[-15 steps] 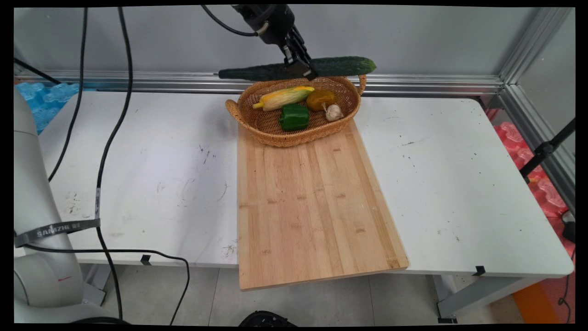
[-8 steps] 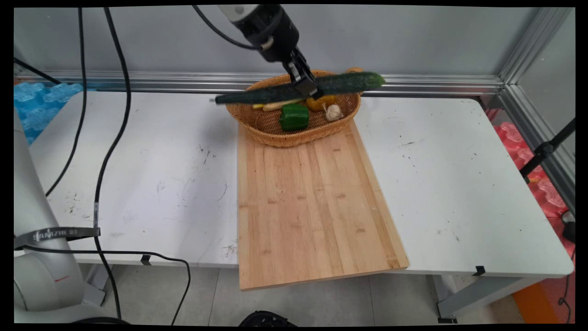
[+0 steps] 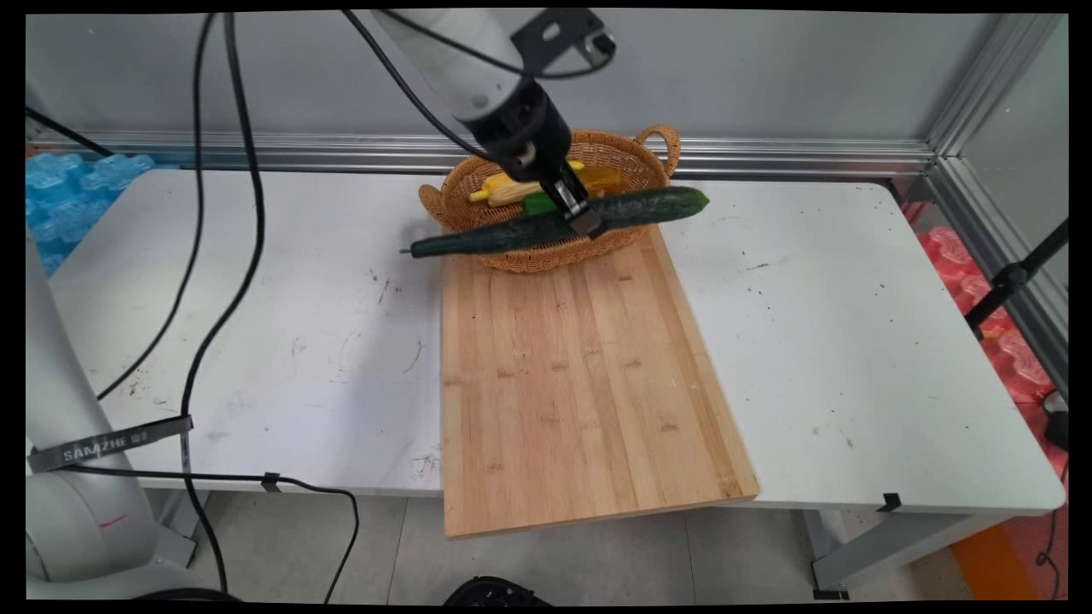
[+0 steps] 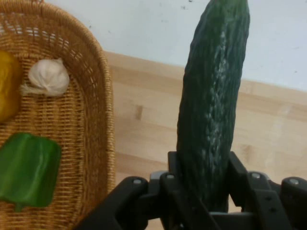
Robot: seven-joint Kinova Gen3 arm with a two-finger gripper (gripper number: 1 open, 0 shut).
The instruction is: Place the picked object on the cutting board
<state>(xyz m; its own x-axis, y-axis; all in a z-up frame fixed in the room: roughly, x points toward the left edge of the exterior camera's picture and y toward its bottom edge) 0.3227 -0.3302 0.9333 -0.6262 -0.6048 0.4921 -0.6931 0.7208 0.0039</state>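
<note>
The gripper [image 3: 583, 223] has its jaws clamped on a long dark cucumber [image 3: 512, 234], gripping it near its middle; the cucumber hangs in the air, roughly level with its right end a little higher, over the near rim of the wicker basket [image 3: 631, 153] and the far end of the wooden cutting board [image 3: 580, 375]; in the basket lie an ear of corn [image 3: 499, 188], a green pepper [image 4: 26, 170], a yellow-orange vegetable [image 3: 601, 177] and a garlic bulb [image 4: 48, 76]; the board sits on the white surface [image 3: 853, 341], the basket at least partly on the board's far end.
</note>
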